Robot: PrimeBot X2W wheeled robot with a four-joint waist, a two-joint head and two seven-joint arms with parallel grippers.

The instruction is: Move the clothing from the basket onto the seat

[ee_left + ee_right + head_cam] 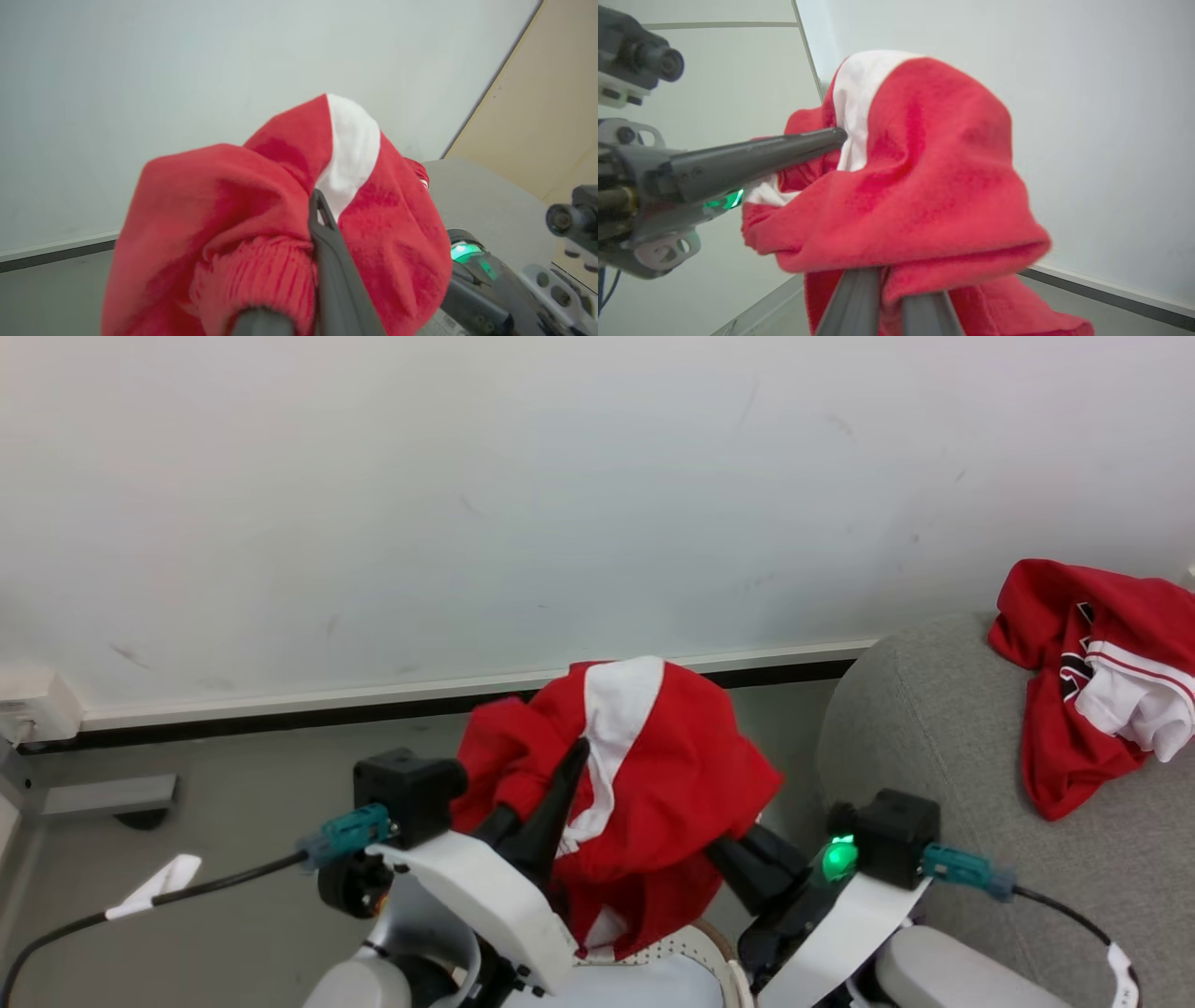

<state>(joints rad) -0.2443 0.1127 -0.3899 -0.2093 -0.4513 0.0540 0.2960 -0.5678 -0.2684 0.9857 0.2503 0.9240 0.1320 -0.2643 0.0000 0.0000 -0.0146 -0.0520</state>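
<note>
A bright red garment (653, 784) with a broad white stripe hangs bunched in the air between my two grippers. My left gripper (579, 751) is shut on it, its dark fingers (322, 228) pressed into the folds beside the stripe. My right gripper (892, 284) is shut on its lower right edge, fingertips buried in cloth. Just below, a bit of the basket (695, 941) shows its perforated cream wall and brown rim. The grey seat (924, 737) stands to the right, and a second red garment (1074, 709) with white trim and lettering lies on it.
A white wall (560, 476) with a dark skirting strip runs behind, over grey floor (233, 840). A white box (28, 705) and a grey bracket (107, 793) sit at the far left. Black cables trail from both wrists.
</note>
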